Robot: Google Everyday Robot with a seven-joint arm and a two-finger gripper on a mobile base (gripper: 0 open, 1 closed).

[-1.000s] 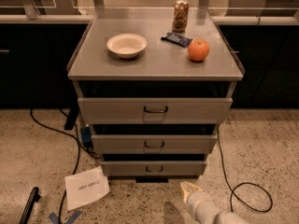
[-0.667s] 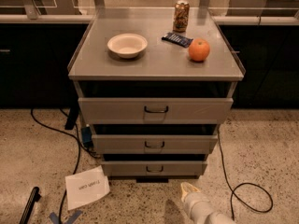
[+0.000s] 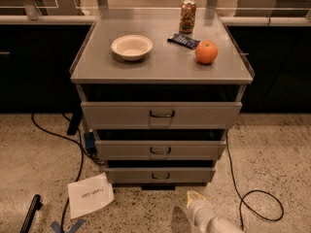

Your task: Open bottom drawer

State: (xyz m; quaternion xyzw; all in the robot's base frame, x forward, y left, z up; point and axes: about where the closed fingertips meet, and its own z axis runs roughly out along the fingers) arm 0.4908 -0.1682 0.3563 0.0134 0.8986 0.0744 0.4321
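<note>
The bottom drawer [image 3: 160, 175] is the lowest and narrowest of three grey drawer fronts, with a small dark wire handle [image 3: 160, 176] at its centre. It sits flush, just above the floor. My gripper [image 3: 196, 199] shows at the bottom edge, low and to the right of the handle, its pale tip pointing up toward the drawer. It is a short way in front of the drawer front and not touching it.
The mid drawer [image 3: 160, 149] and top drawer [image 3: 161, 114] are above. On the cabinet top stand a bowl [image 3: 131, 47], an orange [image 3: 206, 52], a can [image 3: 187, 16] and a dark wrapper [image 3: 183, 41]. Cables [image 3: 257, 198] and a paper sheet [image 3: 90, 194] lie on the floor.
My gripper has shifted slightly, staying low in front of the bottom drawer. The drawers have not moved.
</note>
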